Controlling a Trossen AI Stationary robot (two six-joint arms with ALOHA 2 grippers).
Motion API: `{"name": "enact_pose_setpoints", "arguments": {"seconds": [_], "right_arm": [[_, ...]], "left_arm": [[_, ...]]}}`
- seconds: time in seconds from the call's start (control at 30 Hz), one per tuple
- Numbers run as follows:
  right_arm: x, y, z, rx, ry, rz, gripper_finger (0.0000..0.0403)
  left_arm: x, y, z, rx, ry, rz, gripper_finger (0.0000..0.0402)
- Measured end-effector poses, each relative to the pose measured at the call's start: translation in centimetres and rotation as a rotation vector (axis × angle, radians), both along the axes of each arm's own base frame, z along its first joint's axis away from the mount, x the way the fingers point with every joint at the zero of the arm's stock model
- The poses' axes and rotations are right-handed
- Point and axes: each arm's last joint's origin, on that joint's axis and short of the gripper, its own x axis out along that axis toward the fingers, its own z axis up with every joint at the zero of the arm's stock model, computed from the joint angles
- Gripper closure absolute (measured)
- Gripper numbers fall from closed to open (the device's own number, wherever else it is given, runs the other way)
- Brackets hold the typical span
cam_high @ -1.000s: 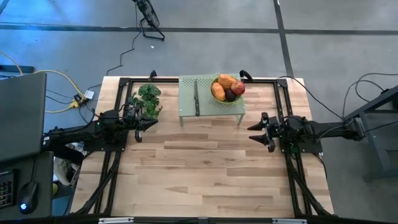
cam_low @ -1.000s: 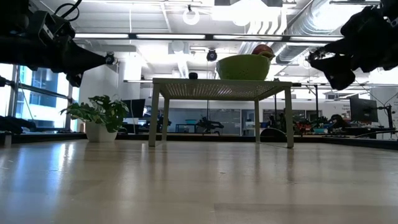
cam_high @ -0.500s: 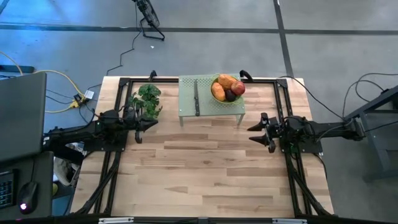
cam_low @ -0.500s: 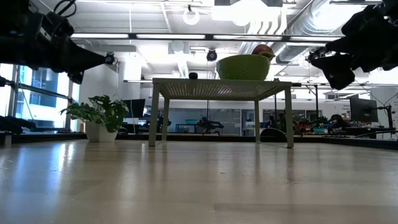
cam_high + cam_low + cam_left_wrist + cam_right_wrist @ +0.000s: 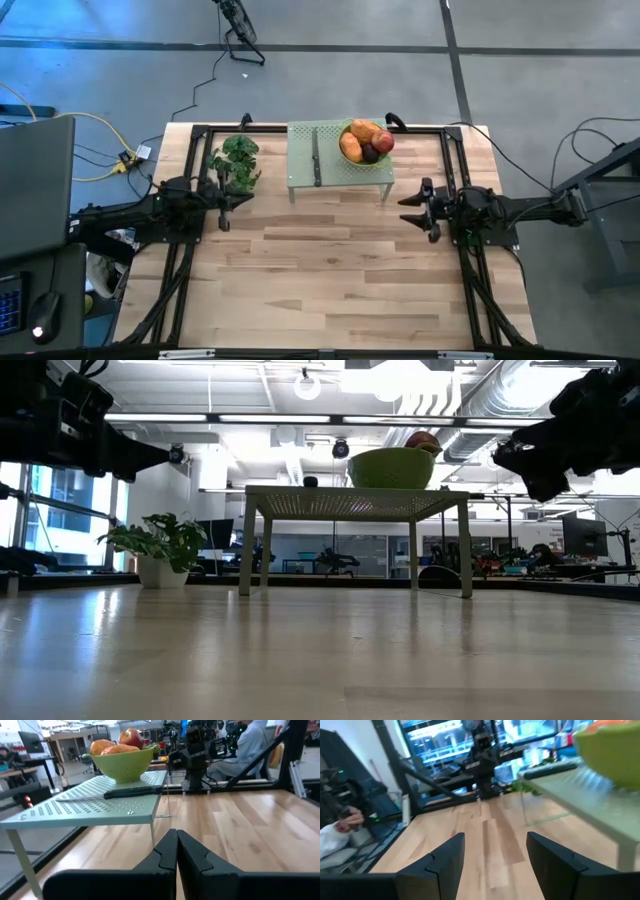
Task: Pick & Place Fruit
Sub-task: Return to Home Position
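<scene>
Over at the 9 o'clock side of the bench (image 5: 330, 270), the left hand (image 5: 238, 198) hangs above the wood, and its wrist view shows the two dark fingers (image 5: 165, 851) pressed flat together, clenched on nothing. Just at its 12 o'clock stands the leafy potted plant (image 5: 237, 160), which the hand isn't touching.

Moving across to 12 o'clock on the bench, there's the pale green perforated shelf (image 5: 303, 170) up on its legs. The black-handled knife (image 5: 316, 158) lies flat on the shelf top, running from 12 to 6. Immediately at its 3 o'clock sits the green strainer bowl (image 5: 125, 767), at the 3 o'clock end of the shelf.

And there's the fruit (image 5: 366, 143), all piled in that bowl. The two orange oblong pieces (image 5: 352, 147) sit toward 9 and 12 o'clock in the bowl, the red apple (image 5: 384, 141) is at 3 o'clock, and the dark purple piece (image 5: 370, 153) is tucked at 6 o'clock between them. From bench level, only the apple's top peeks over the rim.

Finally, at the 3 o'clock side of the bench, the right hand (image 5: 410, 213) hovers above the wood, close to the shelf's nearest leg. Its fingers (image 5: 445, 857) are half open, released and empty. A seated person (image 5: 242, 747) shows in the room beyond.
</scene>
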Motion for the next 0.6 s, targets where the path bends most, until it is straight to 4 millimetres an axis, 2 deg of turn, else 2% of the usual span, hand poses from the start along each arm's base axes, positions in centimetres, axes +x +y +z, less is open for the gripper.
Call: {"name": "enact_pose_setpoints", "arguments": {"seconds": [0.33,0.6], "right_arm": [[0.0,-0.08,-0.02,-0.044,0.001,-0.026,0.0197],[-0.02,-0.36,-0.08,-0.039,0.008,-0.125,0.0197]], "left_arm": [[0.0,0.01,0.0,0.029,0.005,0.002,0.0401],[0.0,0.01,0.0,0.028,0.005,0.003,0.0401]]}}
